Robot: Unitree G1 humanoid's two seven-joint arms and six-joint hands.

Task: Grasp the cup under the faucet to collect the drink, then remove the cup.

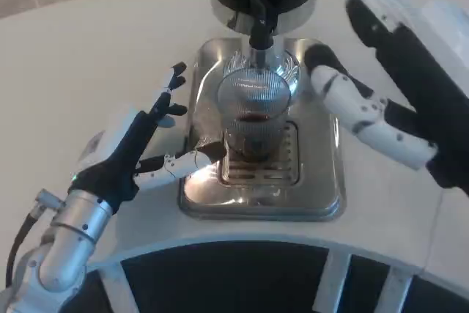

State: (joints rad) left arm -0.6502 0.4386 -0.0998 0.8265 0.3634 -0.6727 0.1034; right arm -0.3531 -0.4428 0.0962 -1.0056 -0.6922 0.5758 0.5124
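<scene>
Cup (253, 119) stands on the steel drip tray (322, 196) directly below the faucet (260, 31), so the drink can fall straight into it; dark liquid shows at its bottom. My left hand (139, 148) waits just beside it with fingers spread, one fingertip near its base, holding nothing. My right hand (381, 119) is moving away on the other side, fingers apart and off the glass, well above the table.
</scene>
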